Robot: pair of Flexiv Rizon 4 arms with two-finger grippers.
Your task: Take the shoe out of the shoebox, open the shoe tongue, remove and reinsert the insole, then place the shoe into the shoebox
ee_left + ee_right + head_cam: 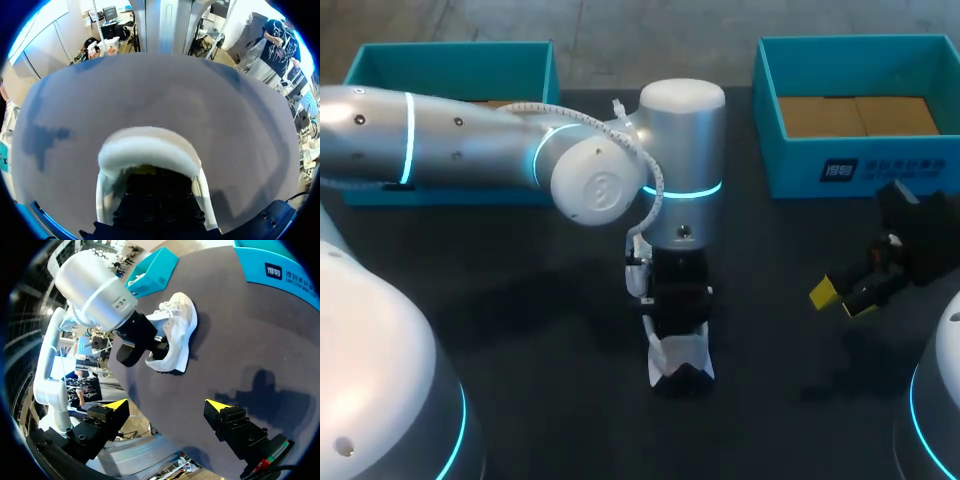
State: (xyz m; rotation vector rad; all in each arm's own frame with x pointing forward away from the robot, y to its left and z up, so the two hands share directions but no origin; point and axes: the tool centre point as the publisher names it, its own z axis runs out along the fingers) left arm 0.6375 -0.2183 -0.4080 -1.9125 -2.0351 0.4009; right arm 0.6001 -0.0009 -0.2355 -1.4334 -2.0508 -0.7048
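A white shoe (682, 368) stands on its sole on the dark table, out of both boxes. In the right wrist view the shoe (180, 330) points its toe at the far side of the table. My left gripper (678, 335) comes down at a slant into the shoe's opening near the heel. In the left wrist view the dark fingers (150, 200) sit inside the padded heel collar (147, 150). The left gripper is shut, and whether it holds anything inside is hidden. My right gripper (845, 297) hovers open and empty to the right of the shoe, seen as (165, 405) with its yellow tips wide apart.
An open teal shoebox (450, 70) stands at the back left, behind my left arm. A second teal box (860, 140) with cardboard inside stands at the back right, just behind my right gripper. Bare table lies between the shoe and my right gripper.
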